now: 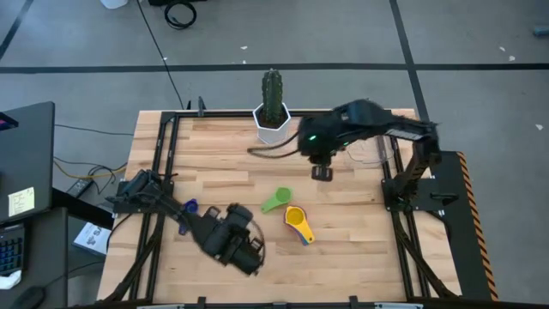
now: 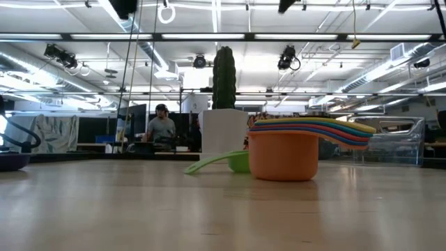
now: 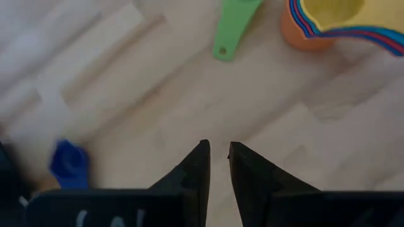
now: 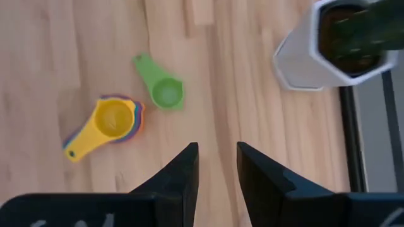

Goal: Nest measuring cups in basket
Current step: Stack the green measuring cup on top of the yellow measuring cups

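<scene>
- A nested stack of measuring cups (image 1: 298, 225) lies near the middle of the wooden counter (image 1: 223, 172), yellow cup uppermost, an orange one at the bottom in the low view (image 2: 283, 155), handles fanned out to one side.
- A lone green cup (image 1: 277, 201) lies just beside the stack, apart from it, its handle pointing away from the stack.
- The clear basket cannot be made out with certainty; something see-through shows at the counter's right edge in the low view.
- The left hand (image 3: 215, 165) hovers above bare wood on the counter's front left part, well short of the green cup and the stack; its fingers (image 3: 192, 173) stand a narrow gap apart with nothing between them.
- A small blue object (image 3: 68, 164) lies near the left arm.
- The right hand (image 4: 215, 165) hangs over the counter's back part, the green cup and stack both ahead of it; its fingers are slightly parted and hold nothing.
- A white pot with a cactus (image 1: 272, 116) stands at the back edge, near the right hand.
- A person (image 2: 162, 128) sits in the room beyond.
</scene>
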